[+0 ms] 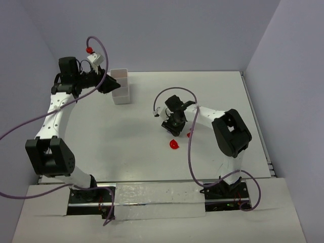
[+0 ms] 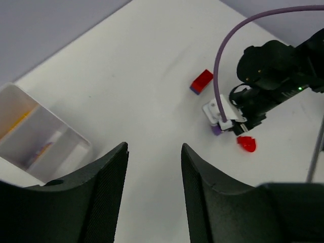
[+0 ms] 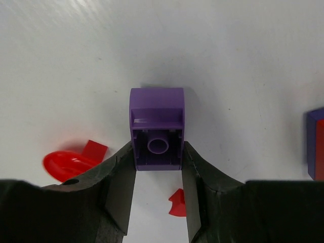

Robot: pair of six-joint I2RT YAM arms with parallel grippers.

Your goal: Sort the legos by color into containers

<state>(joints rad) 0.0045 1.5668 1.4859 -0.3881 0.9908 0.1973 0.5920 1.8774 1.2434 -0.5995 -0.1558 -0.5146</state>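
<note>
A purple lego lies on the table with its hollow underside facing the right wrist camera. My right gripper is shut on it, a pad pressed to each side, low over the table's middle. A red round lego, a small red bit and a red-and-purple brick lie around it. My left gripper is open and holds nothing, hovering just left of the white containers. Their compartments show orange and purple pieces inside.
The red round lego lies just in front of the right gripper, and another red piece to its right. The red-and-purple brick sits on the table behind it. A purple cable loops over the right wrist. Walls enclose the table at the back and sides.
</note>
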